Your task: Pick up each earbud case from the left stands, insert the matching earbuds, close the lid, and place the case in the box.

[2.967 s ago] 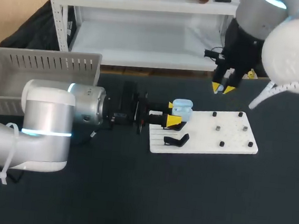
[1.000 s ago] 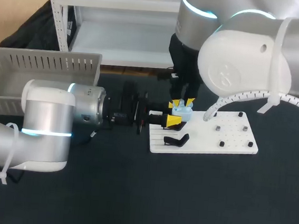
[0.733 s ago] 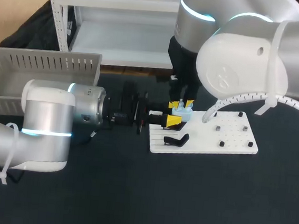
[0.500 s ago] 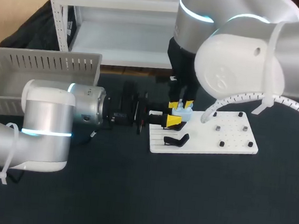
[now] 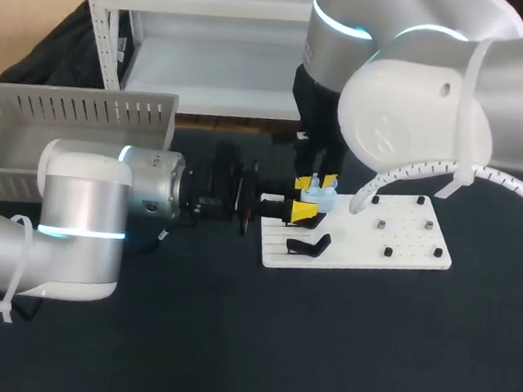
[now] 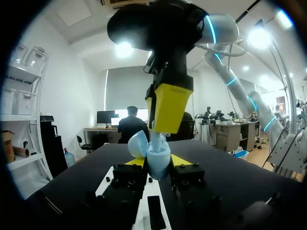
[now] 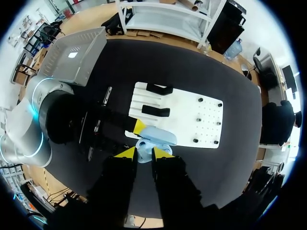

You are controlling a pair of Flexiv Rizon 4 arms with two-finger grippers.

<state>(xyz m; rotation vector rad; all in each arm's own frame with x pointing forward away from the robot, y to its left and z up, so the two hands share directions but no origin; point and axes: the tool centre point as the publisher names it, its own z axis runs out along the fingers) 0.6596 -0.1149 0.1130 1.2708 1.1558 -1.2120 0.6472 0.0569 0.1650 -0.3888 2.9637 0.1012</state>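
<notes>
The small pale-blue earbud case is a smooth, rounded plastic shell with its domed lid swung open to one side. It is gripped in the left jaws, whose yellow wedge-shaped fingertips press on it from two sides and hold it just above the left end of the board. The right jaws come down on it from above, closed on a small pale-blue earbud whose lower end meets the open shell. In the left wrist view one broad yellow finger of theirs stands directly over the case.

Underneath lies a flat white rectangular board, matte, with parallel slots at its left end and small dark pegs dotted over the rest. A black angular piece rests on the slotted end, near the case.

The left arm, a thick silver cylinder with a glowing ring, lies low over the dark matte desk. The right arm, glossy white and bulbous, arches in over the board. At the far left stands a grey plastic crate with slotted walls, well apart from the board.
</notes>
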